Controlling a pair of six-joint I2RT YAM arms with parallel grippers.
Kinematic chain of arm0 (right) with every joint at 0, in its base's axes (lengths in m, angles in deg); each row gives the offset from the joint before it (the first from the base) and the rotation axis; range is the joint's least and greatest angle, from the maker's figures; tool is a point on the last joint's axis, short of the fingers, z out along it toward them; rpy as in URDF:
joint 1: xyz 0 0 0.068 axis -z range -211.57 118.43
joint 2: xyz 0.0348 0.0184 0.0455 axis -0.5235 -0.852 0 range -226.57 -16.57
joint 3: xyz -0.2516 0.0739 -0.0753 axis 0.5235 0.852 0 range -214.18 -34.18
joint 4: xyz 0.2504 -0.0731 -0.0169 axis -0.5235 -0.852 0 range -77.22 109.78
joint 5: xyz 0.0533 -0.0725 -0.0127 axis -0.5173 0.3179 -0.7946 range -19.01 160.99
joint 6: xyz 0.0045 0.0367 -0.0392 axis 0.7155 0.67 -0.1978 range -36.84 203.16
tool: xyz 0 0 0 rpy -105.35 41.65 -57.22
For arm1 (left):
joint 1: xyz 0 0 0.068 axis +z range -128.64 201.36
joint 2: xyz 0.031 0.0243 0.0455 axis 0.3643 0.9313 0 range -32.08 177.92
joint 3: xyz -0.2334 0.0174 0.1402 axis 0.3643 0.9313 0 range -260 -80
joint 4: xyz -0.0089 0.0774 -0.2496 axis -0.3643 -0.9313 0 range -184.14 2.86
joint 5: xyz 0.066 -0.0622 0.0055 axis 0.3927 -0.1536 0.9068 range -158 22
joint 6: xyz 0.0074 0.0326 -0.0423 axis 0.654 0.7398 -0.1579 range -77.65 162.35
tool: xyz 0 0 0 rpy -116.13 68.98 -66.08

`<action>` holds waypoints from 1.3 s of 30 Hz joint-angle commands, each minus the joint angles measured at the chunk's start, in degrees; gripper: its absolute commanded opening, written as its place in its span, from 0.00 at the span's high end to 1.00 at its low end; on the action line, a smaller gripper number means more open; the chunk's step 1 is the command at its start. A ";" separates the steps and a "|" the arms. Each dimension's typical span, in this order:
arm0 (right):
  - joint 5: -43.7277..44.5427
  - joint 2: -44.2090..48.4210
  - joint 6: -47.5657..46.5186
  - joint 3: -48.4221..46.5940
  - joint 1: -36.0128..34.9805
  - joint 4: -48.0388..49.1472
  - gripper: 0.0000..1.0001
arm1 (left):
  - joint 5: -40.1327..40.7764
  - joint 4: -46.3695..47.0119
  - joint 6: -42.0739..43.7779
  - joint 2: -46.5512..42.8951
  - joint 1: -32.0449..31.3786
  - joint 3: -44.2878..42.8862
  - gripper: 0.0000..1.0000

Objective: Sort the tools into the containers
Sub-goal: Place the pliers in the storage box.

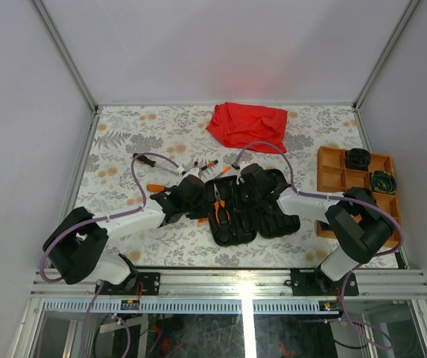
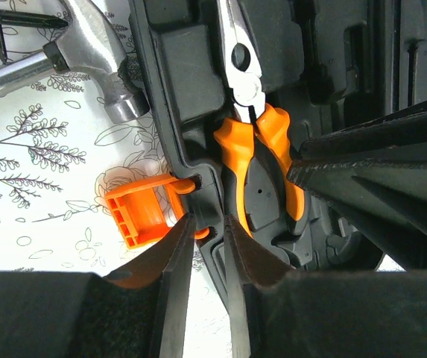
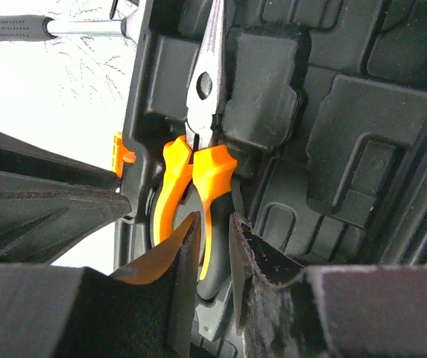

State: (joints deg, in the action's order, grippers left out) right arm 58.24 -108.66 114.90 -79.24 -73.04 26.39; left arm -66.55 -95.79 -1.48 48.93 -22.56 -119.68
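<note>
- Seating the pliers (image 3: 198, 171) in their moulded recess of the black case (image 3: 347, 112), mid-frame in the overhead view, appears to be the step in hand.
- Right pincer (image 3: 214, 224) stands narrow astride one pliers handle; actual grip cannot be told.
- Left pincer (image 2: 208, 220) straddles the case rim beside the orange latch (image 2: 142, 212); clamping unconfirmed.
- Recommend: steady the rim first, press the handle straight down, keep the crowded pincers apart.
</note>
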 commanded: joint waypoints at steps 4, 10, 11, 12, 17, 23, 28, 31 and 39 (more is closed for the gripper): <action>-0.69 -1.52 -0.29 -3.10 -1.14 1.71 0.74 | -0.82 3.24 -0.20 1.26 0.06 0.26 0.80; 1.13 -2.86 -1.01 -4.11 -1.67 -1.32 0.84 | -1.40 3.69 -0.12 2.22 -0.05 0.05 0.81; 1.52 -2.90 -1.07 -4.30 -1.92 -1.97 0.85 | -1.51 3.78 -0.11 2.34 -0.05 0.05 0.81; 1.80 -2.88 -1.19 -4.39 -2.13 -2.47 0.86 | -1.60 3.85 -0.07 2.34 -0.07 0.04 0.81; 3.59 -4.71 -0.88 -4.69 -3.53 -5.44 0.88 | -2.11 4.45 0.11 3.16 -0.03 0.03 0.82; 5.92 -7.36 0.13 -5.71 -5.73 -9.18 0.89 | -2.91 5.03 0.15 4.22 -0.20 -0.22 0.83; 7.78 -11.44 0.24 -7.69 -7.25 -13.13 0.91 | -3.22 5.55 0.15 4.95 -0.44 -0.45 0.83; 8.88 -13.70 0.22 -8.81 -8.03 -15.47 0.91 | -3.39 5.79 0.21 5.56 -0.63 -0.62 0.84; 10.07 -9.68 0.25 -6.50 -8.67 -13.34 0.88 | -2.15 4.49 0.15 4.43 -0.75 -0.97 0.82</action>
State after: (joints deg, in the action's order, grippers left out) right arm 70.48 -115.66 114.33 -90.41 -78.29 15.55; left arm -67.07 -95.65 -1.37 50.88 -22.34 -120.36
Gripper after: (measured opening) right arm 0.098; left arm 0.169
